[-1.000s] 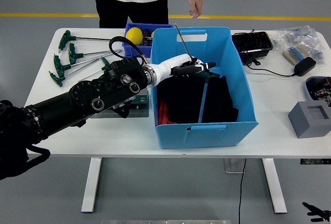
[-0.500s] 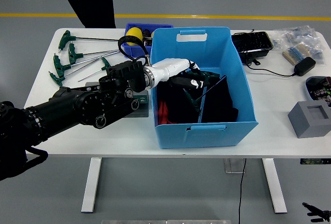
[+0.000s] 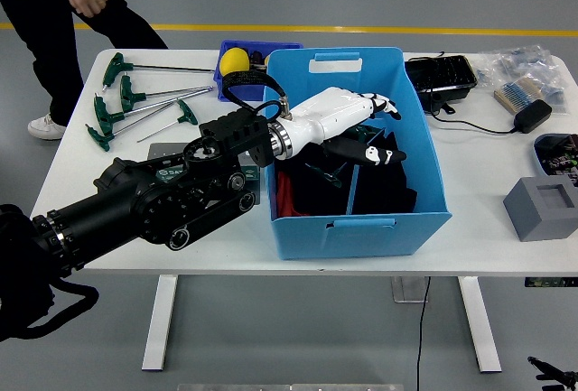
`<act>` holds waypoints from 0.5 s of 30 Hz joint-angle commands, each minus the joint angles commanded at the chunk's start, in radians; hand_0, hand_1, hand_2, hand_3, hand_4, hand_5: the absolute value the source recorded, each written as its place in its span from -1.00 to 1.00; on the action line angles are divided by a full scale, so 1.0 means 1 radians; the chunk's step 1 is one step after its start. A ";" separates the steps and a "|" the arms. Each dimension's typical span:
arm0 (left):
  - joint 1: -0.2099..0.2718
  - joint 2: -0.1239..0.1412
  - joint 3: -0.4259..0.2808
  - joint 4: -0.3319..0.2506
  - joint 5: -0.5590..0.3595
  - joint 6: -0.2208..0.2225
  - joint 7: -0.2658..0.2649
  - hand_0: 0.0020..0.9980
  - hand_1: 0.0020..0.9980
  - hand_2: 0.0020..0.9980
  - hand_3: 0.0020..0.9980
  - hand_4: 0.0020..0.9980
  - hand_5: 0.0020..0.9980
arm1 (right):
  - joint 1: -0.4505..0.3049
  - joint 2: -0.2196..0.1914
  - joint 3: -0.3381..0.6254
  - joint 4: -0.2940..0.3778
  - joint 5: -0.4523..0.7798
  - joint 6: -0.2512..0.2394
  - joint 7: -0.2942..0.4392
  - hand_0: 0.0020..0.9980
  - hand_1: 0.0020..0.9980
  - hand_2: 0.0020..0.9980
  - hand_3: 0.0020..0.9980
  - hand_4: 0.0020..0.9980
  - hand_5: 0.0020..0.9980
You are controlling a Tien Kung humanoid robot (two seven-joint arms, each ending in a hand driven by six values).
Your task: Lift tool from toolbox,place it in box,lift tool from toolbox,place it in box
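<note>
Now left hand (image 3: 357,116) hovers over blue box (image 3: 424,161), fingers spread, gripping nothing. Green-handled tool (image 3: 330,172) apparently lies inside on dark contents. Judgement: lift straight up clear of the rim, then swing toward 10 o'clock for remaining T-handle tools (image 3: 122,107).

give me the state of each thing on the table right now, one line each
left robot hand: fingers spread, holding nothing, over the blue box
blue box: open-topped, dark items inside
T-handle tools: lying flat, far left of table
small blue bin: open, holds a yellow object
black tray: flat, right of the blue box
grey block: upright, near the right edge
person: standing at the far left corner, touching nothing
</note>
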 joint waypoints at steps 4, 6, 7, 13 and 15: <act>0.051 0.057 -0.090 -0.076 0.042 0.024 -0.074 0.37 0.42 0.68 0.53 0.75 0.84 | -0.005 0.002 0.001 -0.001 0.005 -0.001 0.001 0.25 0.21 0.32 0.09 0.57 0.30; 0.086 0.085 -0.129 -0.111 0.074 0.029 -0.099 0.37 0.42 0.68 0.53 0.75 0.84 | -0.008 0.003 -0.006 -0.001 0.014 -0.001 0.004 0.25 0.21 0.32 0.09 0.57 0.30; 0.105 0.098 -0.147 -0.127 0.087 0.031 -0.108 0.42 0.41 0.62 0.40 0.70 0.58 | -0.008 0.003 -0.006 -0.002 0.016 -0.001 0.004 0.25 0.21 0.32 0.09 0.57 0.30; 0.229 0.137 -0.289 -0.189 0.139 0.014 -0.132 0.48 0.45 0.63 0.39 0.68 0.49 | -0.015 0.005 -0.012 -0.003 0.027 -0.002 0.008 0.25 0.21 0.32 0.09 0.57 0.30; 0.276 0.135 -0.349 -0.207 0.158 0.014 -0.141 0.48 0.45 0.63 0.39 0.68 0.49 | -0.014 0.005 -0.016 -0.003 0.029 -0.001 0.010 0.25 0.21 0.32 0.09 0.57 0.30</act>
